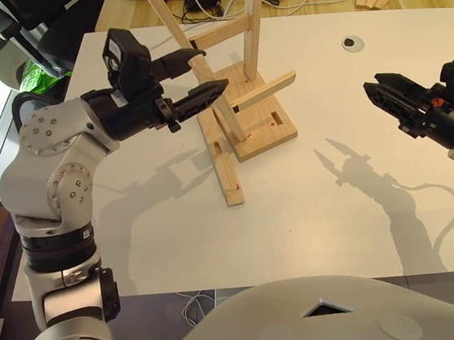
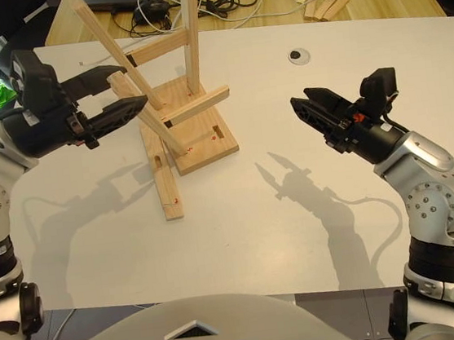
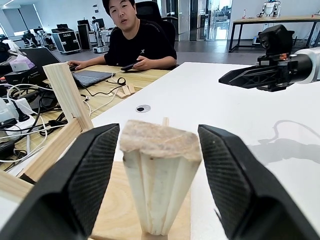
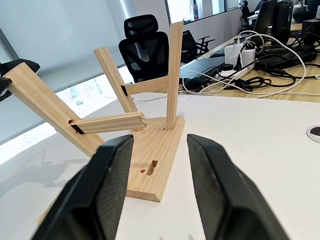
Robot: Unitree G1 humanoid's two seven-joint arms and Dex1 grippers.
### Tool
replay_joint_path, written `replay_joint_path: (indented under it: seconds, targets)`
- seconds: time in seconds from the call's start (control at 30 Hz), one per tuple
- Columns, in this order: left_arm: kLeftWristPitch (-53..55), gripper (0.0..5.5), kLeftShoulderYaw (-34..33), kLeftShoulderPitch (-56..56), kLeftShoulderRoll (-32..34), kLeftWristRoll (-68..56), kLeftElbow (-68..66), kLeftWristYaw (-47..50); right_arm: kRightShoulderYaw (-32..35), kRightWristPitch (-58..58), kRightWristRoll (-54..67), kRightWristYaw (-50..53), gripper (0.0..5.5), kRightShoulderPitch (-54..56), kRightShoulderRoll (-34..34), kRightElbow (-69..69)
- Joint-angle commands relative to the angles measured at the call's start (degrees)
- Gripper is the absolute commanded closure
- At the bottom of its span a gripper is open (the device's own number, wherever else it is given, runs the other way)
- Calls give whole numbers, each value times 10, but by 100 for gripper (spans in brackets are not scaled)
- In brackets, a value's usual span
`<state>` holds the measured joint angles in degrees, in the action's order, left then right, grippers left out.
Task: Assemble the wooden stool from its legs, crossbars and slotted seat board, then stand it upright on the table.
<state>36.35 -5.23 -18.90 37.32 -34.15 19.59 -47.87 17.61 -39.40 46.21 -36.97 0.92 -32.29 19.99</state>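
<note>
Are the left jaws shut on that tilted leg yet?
Shut. The left jaws press on either side of the leg at its top end.

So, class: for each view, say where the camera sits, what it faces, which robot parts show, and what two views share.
Left eye: on the head, facing down over the table; the left gripper and right gripper show.
Right eye: beside it, same scene.
Left wrist: on the left arm, facing a leg end between its own gripper's fingers.
Right wrist: on the right arm, facing the seat board.
Shared: every view shows stool legs.
</note>
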Motion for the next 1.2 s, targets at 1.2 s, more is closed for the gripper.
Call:
replay_joint_path:
  seconds: [1.2]
  targets:
    - [-55, 299, 83, -5, -7, 67, -30, 5, -4, 0, -3, -1, 353, 22, -7, -9]
